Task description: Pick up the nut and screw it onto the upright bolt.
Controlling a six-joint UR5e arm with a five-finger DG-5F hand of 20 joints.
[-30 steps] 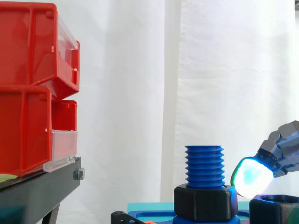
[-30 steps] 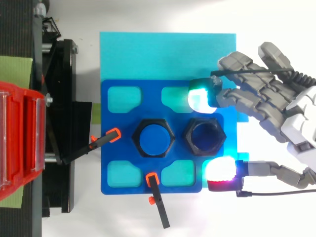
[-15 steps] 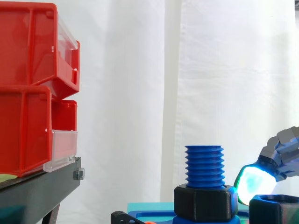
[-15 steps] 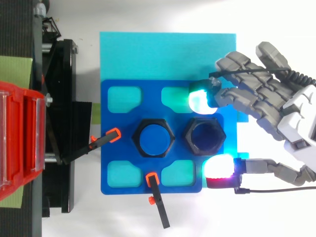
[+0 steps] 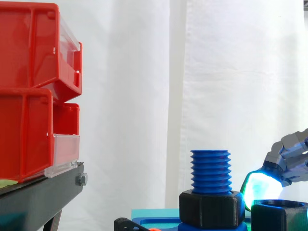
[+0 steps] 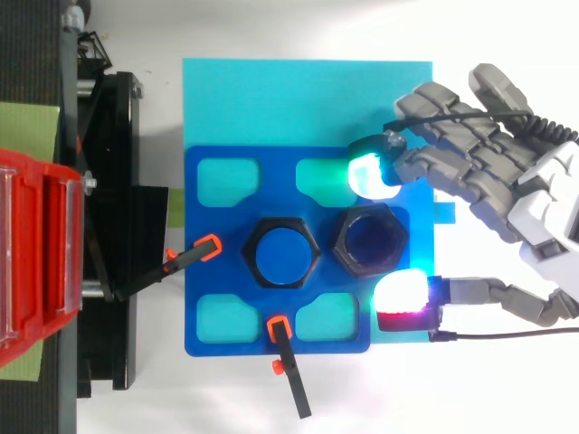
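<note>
The hand reaches in from the right side of the top view. It looks to be pinching the nut. A green pad is at one side of the nut and a red pad is at the other side. The nut is black and sits low on the blue plate, with its hole facing up. It has not been lifted yet.

The bolt is blue and stands straight up. It is just beside the nut, on the side away from the hand. A black ring goes around the foot of the bolt. In the side view, the top of the bolt is well above the top of the nut.

So I think the nut must first go up, higher than the bolt's top. Then it must go across, away from the arm, until its hole is right over the bolt. The nut should stay flat, or the threads may not catch.
</note>
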